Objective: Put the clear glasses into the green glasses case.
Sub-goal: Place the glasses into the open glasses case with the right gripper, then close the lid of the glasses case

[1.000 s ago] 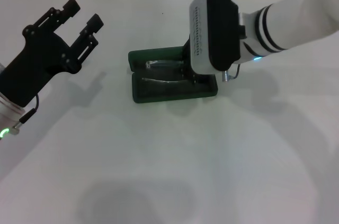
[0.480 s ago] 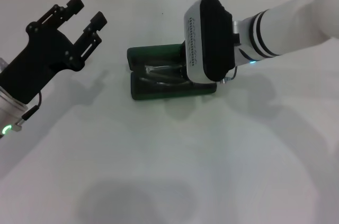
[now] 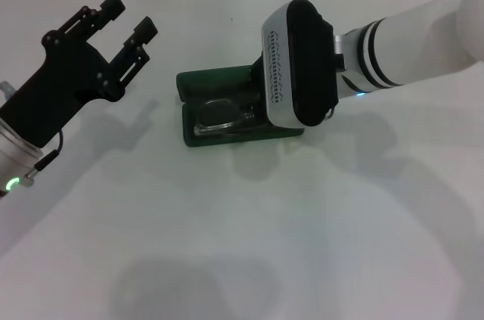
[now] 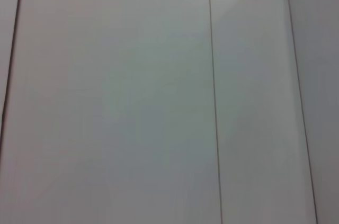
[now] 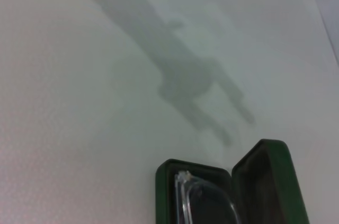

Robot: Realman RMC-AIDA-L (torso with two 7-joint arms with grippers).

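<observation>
The white table (image 3: pixel 249 244) fills the scene. The right arm reaches in from the right, and its gripper (image 3: pixel 261 100) sits low over the right end of the green glasses case (image 3: pixel 208 82), fingers hidden behind the wrist housing, so whether they are spread or closed cannot be told. The left gripper (image 3: pixel 121 21) hangs at far left, well apart, its jaws part open and holding nothing. The case lies open at centre; the clear glasses (image 3: pixel 215 113) rest inside its near half.
</observation>
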